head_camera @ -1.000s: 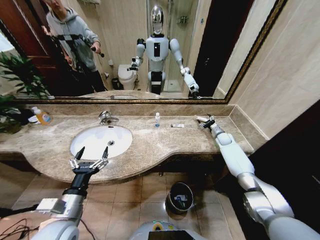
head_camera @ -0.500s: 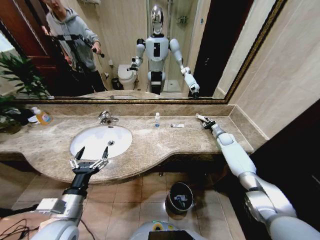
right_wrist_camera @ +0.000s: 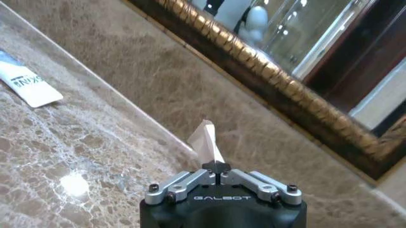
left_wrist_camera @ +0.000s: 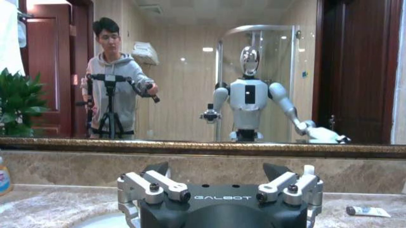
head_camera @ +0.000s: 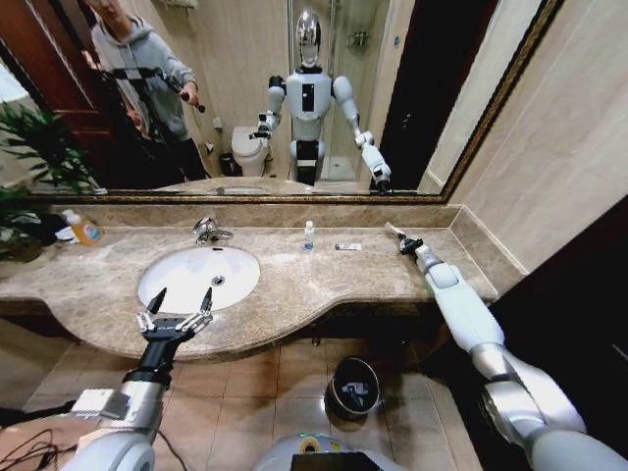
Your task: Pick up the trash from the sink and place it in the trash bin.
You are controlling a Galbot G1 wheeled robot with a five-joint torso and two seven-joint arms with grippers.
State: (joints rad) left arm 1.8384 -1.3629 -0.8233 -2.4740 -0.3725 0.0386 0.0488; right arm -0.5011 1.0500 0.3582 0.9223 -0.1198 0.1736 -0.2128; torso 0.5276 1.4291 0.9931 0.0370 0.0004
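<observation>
Marble counter (head_camera: 324, 280), tube (head_camera: 347, 246), sm bottle (head_camera: 308, 235)

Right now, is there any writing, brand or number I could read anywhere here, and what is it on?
"GALBOT": on the black body of the left pincer.
"GALBOT": on the black body of the right pincer, which grips a thin pale piece.
White tube on the marble counter: dark letters, cut off, that read "SKIN".
Small bottle and orange soap bottle: labels too small to read.
</observation>
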